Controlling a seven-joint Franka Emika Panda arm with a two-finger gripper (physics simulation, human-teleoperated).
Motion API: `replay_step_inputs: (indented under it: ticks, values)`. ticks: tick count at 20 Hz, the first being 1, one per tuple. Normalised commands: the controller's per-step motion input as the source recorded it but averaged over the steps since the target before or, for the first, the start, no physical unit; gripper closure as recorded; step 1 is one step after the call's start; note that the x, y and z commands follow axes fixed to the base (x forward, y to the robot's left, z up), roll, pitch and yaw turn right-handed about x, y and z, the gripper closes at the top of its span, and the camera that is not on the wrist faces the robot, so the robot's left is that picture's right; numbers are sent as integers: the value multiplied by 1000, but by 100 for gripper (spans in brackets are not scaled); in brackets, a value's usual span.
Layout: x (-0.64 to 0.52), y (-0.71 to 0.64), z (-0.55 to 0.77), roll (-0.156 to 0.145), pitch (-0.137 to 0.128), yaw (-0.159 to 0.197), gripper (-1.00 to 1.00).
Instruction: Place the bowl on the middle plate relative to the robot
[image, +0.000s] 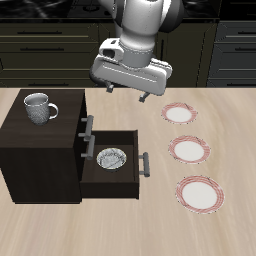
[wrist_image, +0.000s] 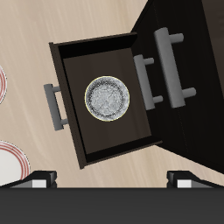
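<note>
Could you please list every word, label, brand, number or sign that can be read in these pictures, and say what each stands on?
None: no readable text appears in either view. The small speckled white-grey bowl, the dark wooden cabinet, the grey-white handled mug and the three red-rimmed white plates all carry no lettering.

mug (image: 39, 107) on cabinet (image: 40, 150) | drawer (image: 112, 172) open | two outer plates (image: 180, 114)
</note>
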Motion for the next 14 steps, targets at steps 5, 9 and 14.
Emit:
replay_step_inputs:
  ticks: [5,9,14]
  values:
    - [78,15,-143,0,-4,-201,-100]
    - [71,-74,-98,-26,-6,-131,-100]
    - [135,-153,-136,-14,-25,-213,-100]
